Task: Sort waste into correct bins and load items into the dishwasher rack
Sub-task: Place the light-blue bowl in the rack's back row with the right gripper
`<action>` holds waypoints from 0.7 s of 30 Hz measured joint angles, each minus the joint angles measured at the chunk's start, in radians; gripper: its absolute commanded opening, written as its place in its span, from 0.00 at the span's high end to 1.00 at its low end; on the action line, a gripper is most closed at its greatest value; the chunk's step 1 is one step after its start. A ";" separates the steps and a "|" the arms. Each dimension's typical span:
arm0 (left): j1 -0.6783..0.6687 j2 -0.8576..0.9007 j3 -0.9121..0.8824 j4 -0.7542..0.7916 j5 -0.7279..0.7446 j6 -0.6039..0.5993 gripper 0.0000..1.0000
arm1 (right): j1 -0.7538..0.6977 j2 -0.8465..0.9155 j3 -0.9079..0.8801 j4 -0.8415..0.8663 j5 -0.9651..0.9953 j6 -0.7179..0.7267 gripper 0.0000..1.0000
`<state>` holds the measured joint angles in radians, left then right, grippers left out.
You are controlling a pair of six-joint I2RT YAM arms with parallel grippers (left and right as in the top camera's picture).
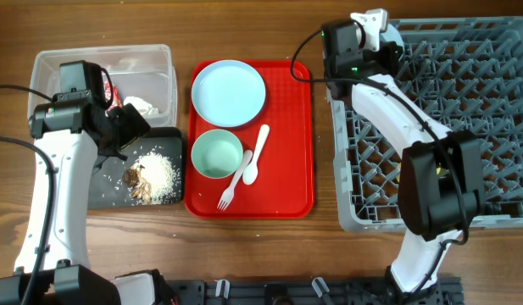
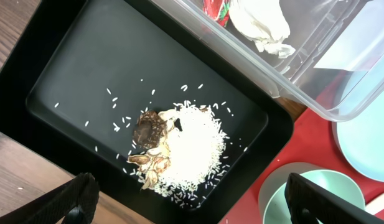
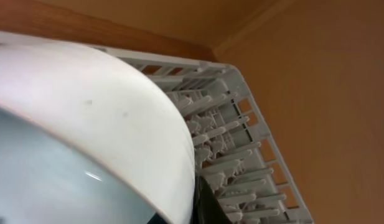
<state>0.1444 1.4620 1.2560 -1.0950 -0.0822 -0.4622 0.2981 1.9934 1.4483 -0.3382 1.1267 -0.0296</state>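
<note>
Two grippers: I am reading the left gripper (image 2: 198,199) as spread wide and empty above the black tray (image 2: 98,62). The right gripper (image 1: 375,25) is, by my judgement, clenching the pale blue bowl (image 3: 86,124), with one finger pressing its wall.
Bowl position: it is sitting tilted at a corner of the dishwasher rack (image 3: 241,130); I cannot tell whether pegs are supporting it.
Risk, release: letting go unseated is likely tipping it over the rim.
Risk, left: descending further is risking scattering the rice (image 2: 192,149).
</note>
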 measured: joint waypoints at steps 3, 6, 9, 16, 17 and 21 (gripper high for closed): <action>0.000 0.000 0.000 0.003 0.000 0.000 0.03 | 0.016 -0.002 0.008 -0.131 -0.059 0.065 0.80; 0.000 0.000 0.000 0.003 0.000 0.000 0.03 | 0.026 -0.014 -0.002 -0.236 -0.211 0.102 0.47; 0.000 0.000 0.000 0.006 0.000 0.000 0.03 | 0.028 -0.096 -0.006 -0.306 -0.374 0.119 0.30; 0.000 0.000 0.000 0.012 0.000 -0.001 0.00 | 0.027 -0.373 -0.006 -0.377 -1.003 0.124 0.32; 0.000 0.000 0.000 0.011 0.000 -0.001 0.00 | 0.031 -0.383 -0.006 -0.378 -1.110 0.126 0.32; 0.016 0.000 0.000 -0.013 0.000 -0.001 0.00 | 0.115 -0.374 -0.006 -0.409 -1.428 0.166 0.30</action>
<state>0.1600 1.4620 1.2560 -1.1076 -0.0818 -0.4629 0.4133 1.6196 1.4422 -0.7475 -0.3012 0.1360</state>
